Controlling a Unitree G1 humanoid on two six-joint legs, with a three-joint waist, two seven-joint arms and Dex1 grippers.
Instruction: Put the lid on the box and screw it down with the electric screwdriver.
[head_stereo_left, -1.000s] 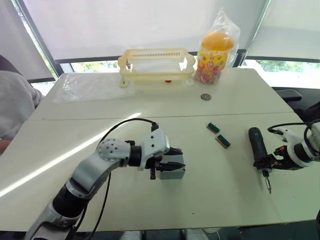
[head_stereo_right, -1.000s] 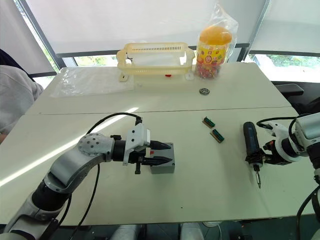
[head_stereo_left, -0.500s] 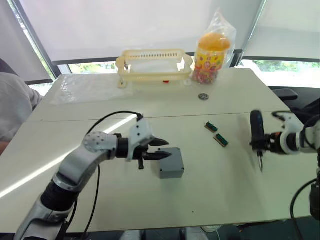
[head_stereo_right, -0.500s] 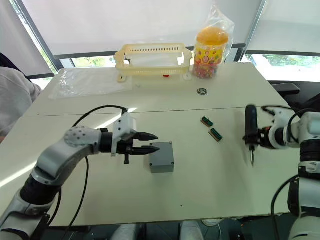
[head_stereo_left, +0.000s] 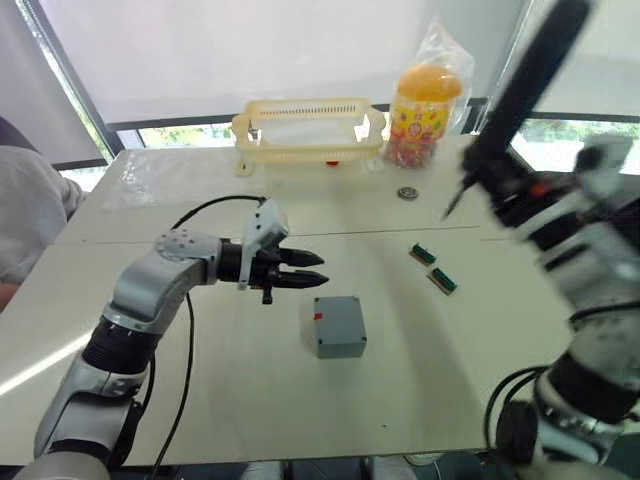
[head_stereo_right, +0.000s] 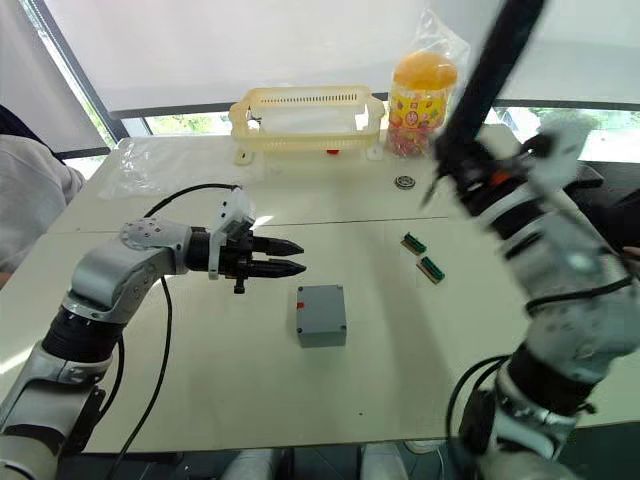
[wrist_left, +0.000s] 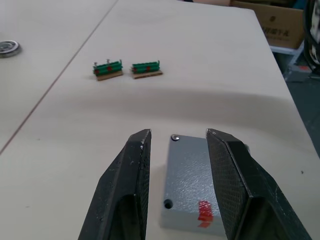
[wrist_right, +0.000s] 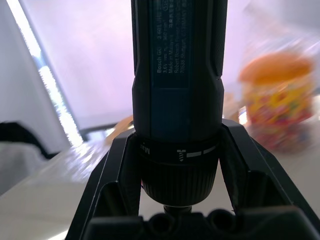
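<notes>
Tilting electric screwdriver (head_stereo_left: 520, 85), bit down-left, right claw (head_stereo_left: 500, 185).

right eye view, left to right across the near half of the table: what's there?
Left gripper → box with the lid on it → two green circuit boards → right gripper holding the electric screwdriver raised above the table.

Left arm's bent at the elbow and reaching forward over the tabletop (head_stereo_left: 200, 400), left hand (head_stereo_left: 305, 271) level with both fingers spread apart, nothing in it. Right arm's lifted up high, right hand (wrist_right: 175, 165) clamped around the electric screwdriver (head_stereo_left: 520, 90), tip tilted down.
</notes>
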